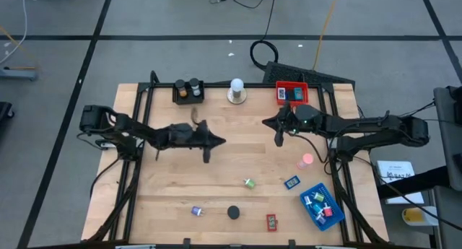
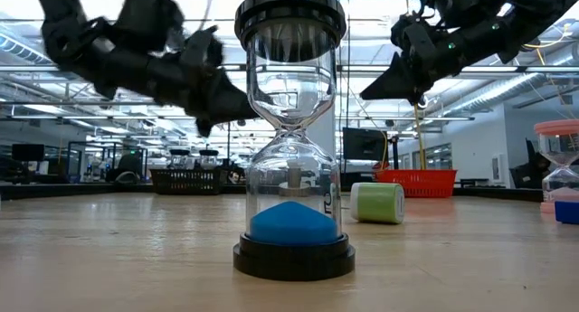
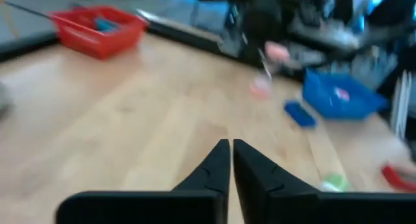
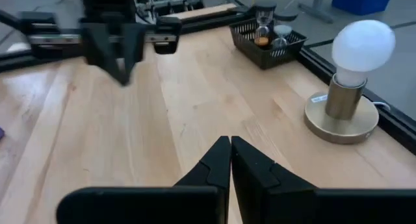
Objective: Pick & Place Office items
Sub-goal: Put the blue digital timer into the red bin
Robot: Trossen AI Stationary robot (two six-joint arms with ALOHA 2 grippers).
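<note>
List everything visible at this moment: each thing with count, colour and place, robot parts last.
Black tray: one, back left, holding small hourglasses.
Lamp: one, white bulb on round base, back centre.
Red tray: one, back right, blue item inside.
Blue tray: one, front right, several items inside.
Pink hourglass: one, right of centre.
Blue flat item: one, beside blue tray.
Green roll: one, front centre.
Purple item: one, front left.
Blue hourglass: one, front centre.
Red flat item: one, front edge.
Left hand: shut, empty, above centre-left.
Right hand: shut, empty, above centre-right.
</note>
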